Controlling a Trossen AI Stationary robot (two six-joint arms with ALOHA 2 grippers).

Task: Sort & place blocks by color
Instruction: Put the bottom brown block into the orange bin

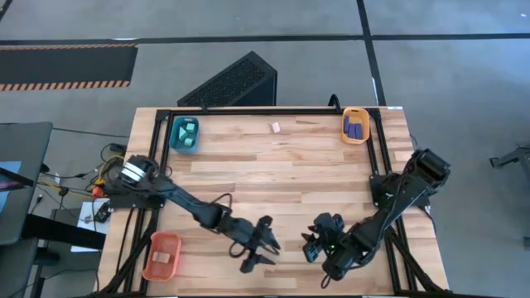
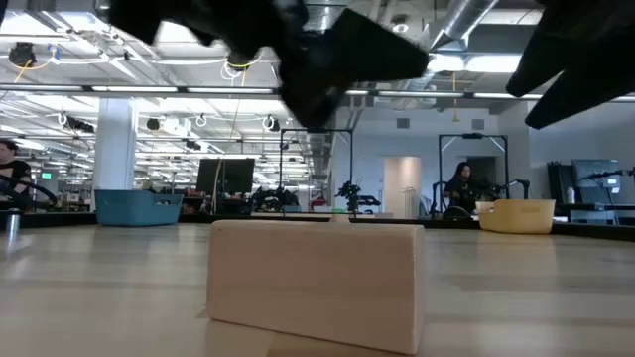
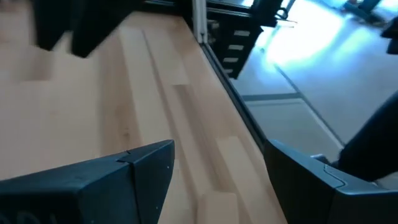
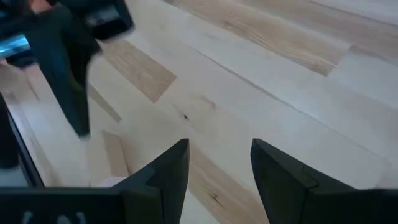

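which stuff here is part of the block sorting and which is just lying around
Job:
- tan block
- teal tray with cyan blocks
- yellow-orange tray with purple blocks
- orange tray with a tan block
- small block mid-table
- left claw, right claw, both open

Lying about:
- black grille
- cables

Wooden table (image 1: 273,178), butcher-block planks, black frame at its edges. Landmark: teal tray (image 1: 184,135) at one far corner. Orange tray (image 1: 356,126) sits at the opposite far corner. Small pale block (image 1: 277,127) lies between them. Red-orange tray (image 1: 161,256) sits at the near corner on the teal tray's side. Tan block (image 2: 316,282) stands at the near edge.
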